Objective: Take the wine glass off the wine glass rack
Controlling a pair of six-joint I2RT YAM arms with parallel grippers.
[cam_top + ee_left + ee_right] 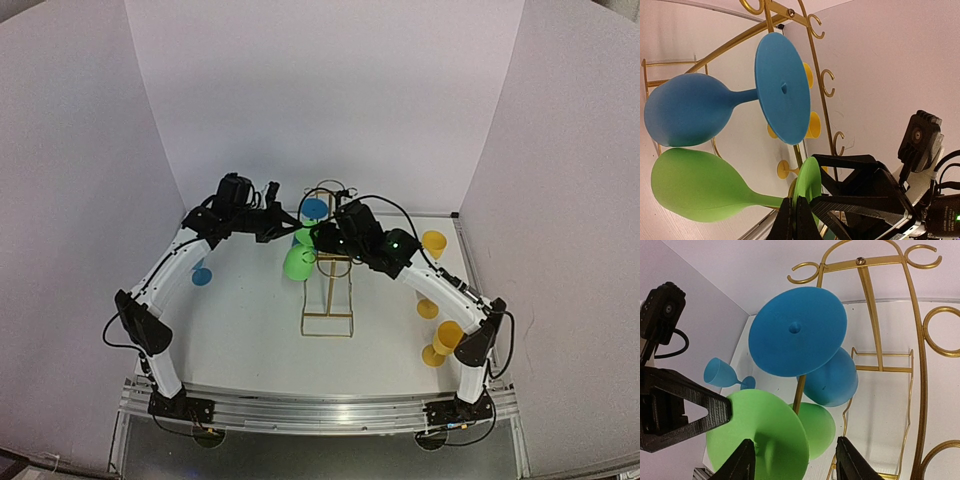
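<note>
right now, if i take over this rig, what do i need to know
Left claw: shut on the foot rim of the green wine glass.
Right claw: open, with a finger on either side of that same foot, not gripping.
Things: the green glass and a blue wine glass hang foot-up on the wine glass rack.
Done: the left claw has its grasp on the green glass.
Left: slide the green glass's foot out of the rack and lift it clear. Watch the blue glass hanging close above it.
</note>
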